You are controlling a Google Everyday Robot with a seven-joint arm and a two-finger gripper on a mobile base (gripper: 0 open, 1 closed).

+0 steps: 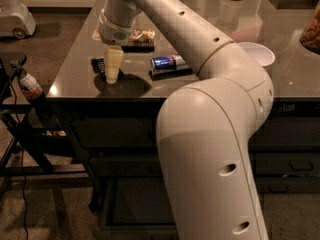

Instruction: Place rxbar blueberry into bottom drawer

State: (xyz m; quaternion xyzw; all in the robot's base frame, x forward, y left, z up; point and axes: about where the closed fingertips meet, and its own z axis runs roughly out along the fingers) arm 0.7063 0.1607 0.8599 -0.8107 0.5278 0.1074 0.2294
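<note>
The rxbar blueberry (98,64) lies flat on the dark table top (75,81) near its front left corner; only its left end shows as a small dark wrapper. My gripper (112,70) points down at a slant and reaches the table at the bar's right end, hiding the rest of it. My arm runs from there across the middle of the view. Below the table front, the bottom drawer (131,204) stands pulled out, with a dark flat inside.
A blue-and-silver can (167,63) lies on its side just right of the gripper. A brownish snack packet (137,36) sits behind it. A white bowl (259,54) is to the right. A small bottle (30,84) on a black stand is left of the table.
</note>
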